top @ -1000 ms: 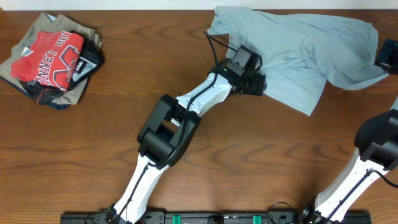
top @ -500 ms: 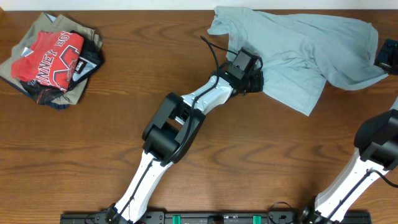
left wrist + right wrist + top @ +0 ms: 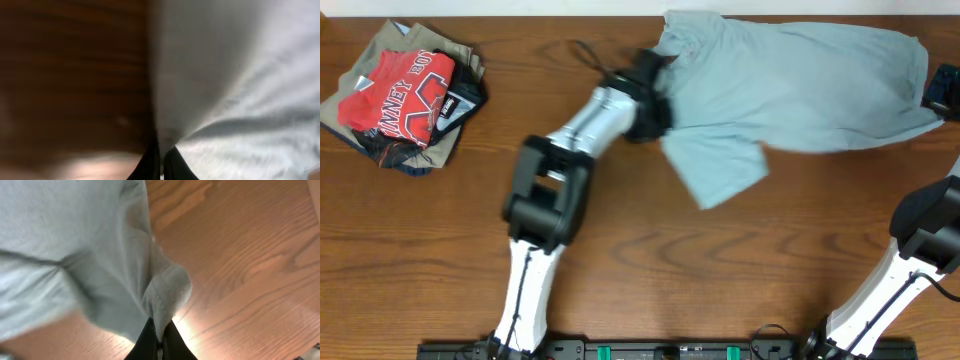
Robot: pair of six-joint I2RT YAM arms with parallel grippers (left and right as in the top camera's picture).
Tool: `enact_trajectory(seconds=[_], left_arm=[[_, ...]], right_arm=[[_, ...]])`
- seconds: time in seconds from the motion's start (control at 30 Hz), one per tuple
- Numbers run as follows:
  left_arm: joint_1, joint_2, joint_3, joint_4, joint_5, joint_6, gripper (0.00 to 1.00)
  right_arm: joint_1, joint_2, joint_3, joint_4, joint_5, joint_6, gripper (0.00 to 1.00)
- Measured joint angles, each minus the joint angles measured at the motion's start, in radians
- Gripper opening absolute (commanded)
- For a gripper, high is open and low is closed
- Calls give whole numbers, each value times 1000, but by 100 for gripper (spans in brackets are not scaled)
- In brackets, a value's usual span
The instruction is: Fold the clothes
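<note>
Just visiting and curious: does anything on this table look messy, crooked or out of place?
Nothing spilled or damaged. The pale shirt lies crooked, pinched by the left gripper and right gripper, one flap jutting out. The clothes pile in the far-left corner is an untidy heap.

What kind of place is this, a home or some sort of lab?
Probably a robot lab bench, not a home: a left arm and a right arm rise from a rail at the edge of the table, both on a blue-grey shirt, with a clothes pile set aside.
</note>
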Motion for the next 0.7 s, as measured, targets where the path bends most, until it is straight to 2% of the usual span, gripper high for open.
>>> enact_trajectory(seconds=[0.13,0.27,0.5,0.6,0.7], left_arm=[[125,-23,-7,-140,-15,45,6],[211,-56,-10,-270,-10,95,6],[215,-97,-11,-578,-3,205,6],[206,-97,-13,-626,-2,247,6],[206,-97,-13,-608,-2,275,6]], right_arm=[[0,0,-9,-26,-22,0,1],[0,0,-91,-31,-32,5,1],[-4,0,-278,-55,-31,49,1],[-20,2,-336,-52,-29,67,1],[-42,2,-363,-50,-27,79,1]])
